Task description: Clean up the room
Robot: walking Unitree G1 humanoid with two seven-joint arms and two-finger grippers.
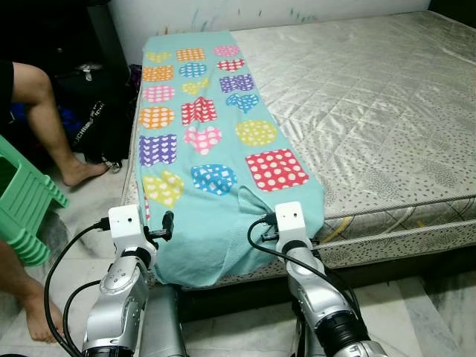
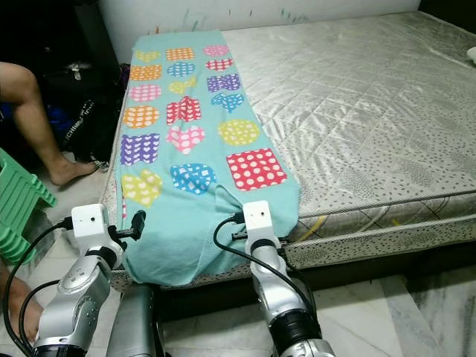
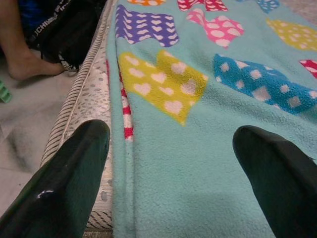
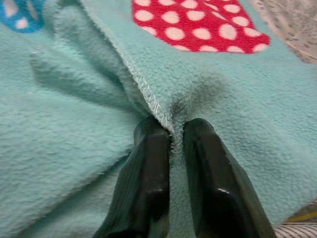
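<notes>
While the teal blanket (image 1: pixel 223 171) runs lengthwise from frame bottom toward upper left along the bed (image 1: pixel 387 111), your right gripper (image 4: pixel 171 136) pinches its near hem; your left gripper (image 3: pixel 171 144) gapes wide and empty above its lower-left corner.

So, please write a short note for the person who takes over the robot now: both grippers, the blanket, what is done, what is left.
Right gripper: shut on a stitched edge of the blanket, near the foot of the bed.
Left gripper: open, fingers either side of the blanket's left edge, not gripping.
Blanket: laid lengthwise along the bed's left side, its end hanging over the foot.
Done: one edge pinched.
Left: close the left gripper, then probably fold or tidy the blanket.
</notes>
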